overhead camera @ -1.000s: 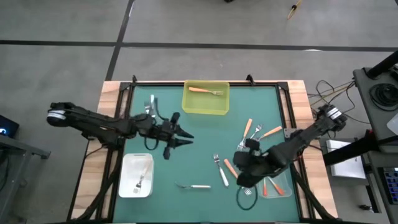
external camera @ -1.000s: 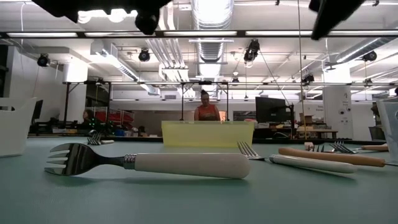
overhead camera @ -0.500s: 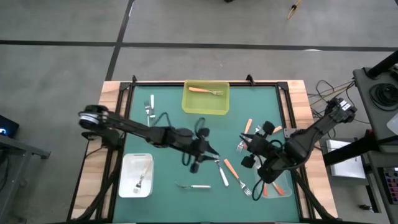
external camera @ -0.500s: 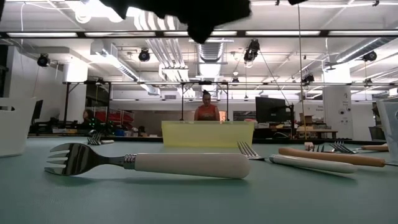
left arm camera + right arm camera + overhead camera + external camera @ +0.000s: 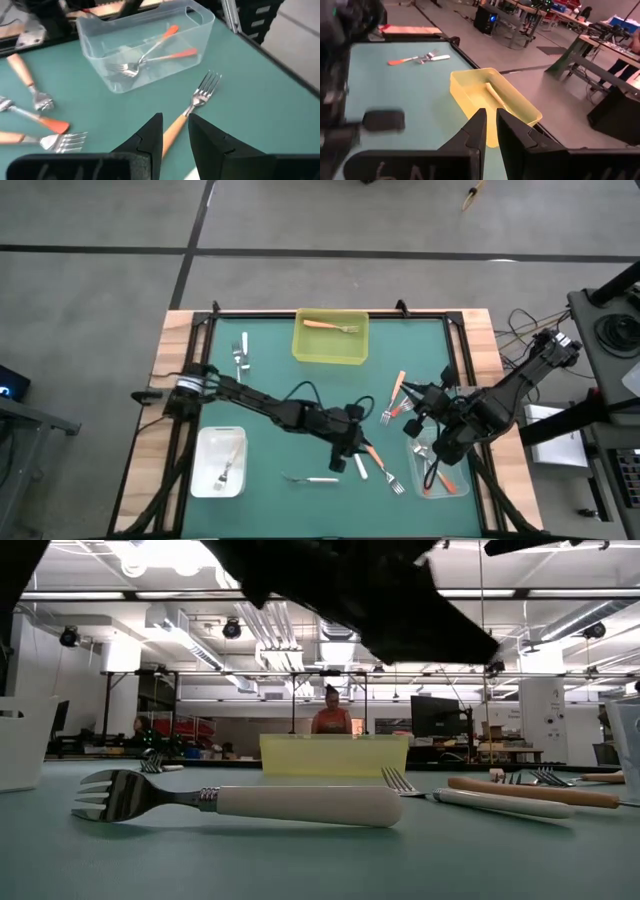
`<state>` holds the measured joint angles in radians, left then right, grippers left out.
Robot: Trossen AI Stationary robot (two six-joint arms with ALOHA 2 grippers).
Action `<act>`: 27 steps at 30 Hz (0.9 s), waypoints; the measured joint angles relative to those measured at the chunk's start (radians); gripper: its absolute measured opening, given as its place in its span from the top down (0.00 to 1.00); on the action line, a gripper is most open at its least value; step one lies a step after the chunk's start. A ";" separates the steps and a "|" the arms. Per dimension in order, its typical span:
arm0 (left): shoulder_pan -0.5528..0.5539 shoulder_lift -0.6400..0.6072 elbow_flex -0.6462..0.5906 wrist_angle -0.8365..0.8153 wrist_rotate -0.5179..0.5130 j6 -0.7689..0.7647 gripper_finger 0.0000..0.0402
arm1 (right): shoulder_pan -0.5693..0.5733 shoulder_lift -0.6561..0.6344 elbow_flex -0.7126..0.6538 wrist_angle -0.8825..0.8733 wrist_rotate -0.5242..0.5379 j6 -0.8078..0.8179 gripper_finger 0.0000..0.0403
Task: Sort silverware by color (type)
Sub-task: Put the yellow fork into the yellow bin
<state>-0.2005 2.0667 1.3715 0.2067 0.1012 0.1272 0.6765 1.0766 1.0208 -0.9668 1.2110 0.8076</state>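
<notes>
Green mat [image 5: 290, 390] covers the table w/ wood edges. Yellow bin [image 5: 331, 351] at the far edge, white bin [image 5: 219, 480] near left, clear bin [image 5: 150, 60] near right. A person [image 5: 332, 716] stands way back in the room.
</notes>
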 joint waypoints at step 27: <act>0.041 0.214 0.213 -0.084 0.150 0.170 0.58 | 0.008 -0.108 -0.086 0.065 0.051 -0.020 0.92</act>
<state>-0.1593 2.2807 1.5848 0.1231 0.2508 0.2976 0.6849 0.9691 0.9352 -0.9016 1.2622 0.7875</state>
